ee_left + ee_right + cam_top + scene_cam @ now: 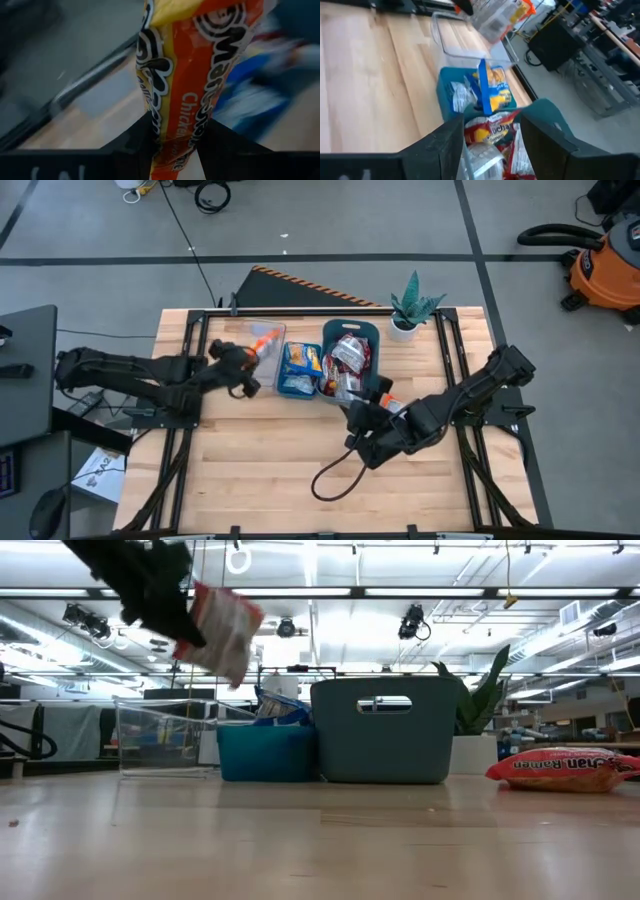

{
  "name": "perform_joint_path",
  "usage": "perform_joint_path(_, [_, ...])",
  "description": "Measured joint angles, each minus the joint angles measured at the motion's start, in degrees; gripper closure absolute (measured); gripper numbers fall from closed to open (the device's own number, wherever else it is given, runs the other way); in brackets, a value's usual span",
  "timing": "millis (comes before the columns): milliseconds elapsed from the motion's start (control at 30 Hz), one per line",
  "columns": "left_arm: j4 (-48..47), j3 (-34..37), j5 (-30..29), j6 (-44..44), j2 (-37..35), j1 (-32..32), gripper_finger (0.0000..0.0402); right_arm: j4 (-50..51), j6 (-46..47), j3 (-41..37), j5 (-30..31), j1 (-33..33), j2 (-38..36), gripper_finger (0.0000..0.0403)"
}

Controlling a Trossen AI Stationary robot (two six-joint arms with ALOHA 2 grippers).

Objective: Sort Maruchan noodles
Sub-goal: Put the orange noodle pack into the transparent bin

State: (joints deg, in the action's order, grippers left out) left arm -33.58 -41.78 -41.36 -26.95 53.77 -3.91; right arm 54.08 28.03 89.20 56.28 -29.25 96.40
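The left claw (250, 352) hangs above the clear plastic bin (266, 340) at the upper middle of the high view, its two dark fingers (135, 140) pinching an orange-and-yellow crinkly Maruchan noodle packet (192, 75) by one end. In the low view that packet (222, 630) hangs tilted in the air at the upper left, well clear of the wooden tabletop (270, 450).

Just right of the clear bin stands a small bright-blue plastic bin (298, 370) holding yellow-and-blue noodle packets (492, 92). Touching it on the right is a larger dark-teal plastic bin (352, 330) with red-and-white noodle packets (350, 352) inside.

The right claw (352, 412) hovers at the lower edge of the dark-teal bin, at the middle of the high view. In the right wrist view its fingers (447, 142) are spread apart, with the red-and-white packets showing between them and nothing gripped.

One more red noodle packet (565, 768) lies flat on the tabletop at the right edge of the low view, apart from the bins.
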Motion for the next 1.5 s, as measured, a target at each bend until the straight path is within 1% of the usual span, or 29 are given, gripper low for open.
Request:
perform_joint_path(67, [-3.88,0.02,1.45,-1.60,0.40,3.60,0.0271,0.36,1.87,-1.89,0.68,-0.33,0.00,0.0201])
perform_joint_path(167, [-5.84,0.02,3.20,-1.13,2.22,8.13,0.0271,0.29,3.85,-4.71,1.28,-0.42,-0.09,0.0202])
perform_joint_path(300, [-5.60,0.02,3.42,1.40,3.87,12.59,0.0271,0.35,6.52,-7.63,1.09,-0.02,-0.09,0.0203])
perform_joint_path(433, [-6.56,0.02,4.94,3.26,6.34,15.61,0.0271,0.50,8.00,-8.68,0.38,0.17,-0.09,0.0203])
perform_joint_path(567, [-6.21,0.01,4.15,7.05,9.79,16.69,0.0271,0.42,8.04,-8.78,0.23,0.08,-0.09,0.0203])
perform_joint_path(667, [-6.47,0.02,2.54,9.56,12.54,16.73,0.0260,0.37,8.19,-8.78,0.43,0.07,-0.09,0.0203])
perform_joint_path(767, [-7.70,0.02,2.94,9.65,14.25,16.63,0.0231,0.37,8.43,-8.78,0.39,0.01,-0.09,0.0203])
perform_joint_path(900, [-10.97,0.02,4.04,9.59,14.77,16.05,0.0188,0.91,8.42,-8.78,-0.27,0.06,-0.09,0.0203])
perform_joint_path(1033, [-15.59,-1.55,4.10,8.04,14.74,14.51,0.0161,2.50,8.79,-8.78,-0.89,0.05,-0.09,0.0203])
perform_joint_path(1133, [-18.51,-3.79,4.94,6.21,14.74,12.80,0.0156,4.60,10.35,-8.78,-3.98,0.07,-0.09,0.0203])
perform_joint_path(1267, [-20.65,-7.08,5.78,3.87,14.72,9.45,0.0161,9.45,13.80,-8.78,-9.77,0.42,-0.09,0.0203])
perform_joint_path(1400, [-20.60,-8.89,5.83,3.99,14.72,6.07,0.0169,14.34,17.76,-8.79,-14.08,0.63,-0.09,0.0203])
perform_joint_path(1500, [-20.71,-9.09,5.93,2.55,14.72,3.99,0.0170,14.95,19.08,-10.27,-16.56,0.60,-0.09,0.0203])
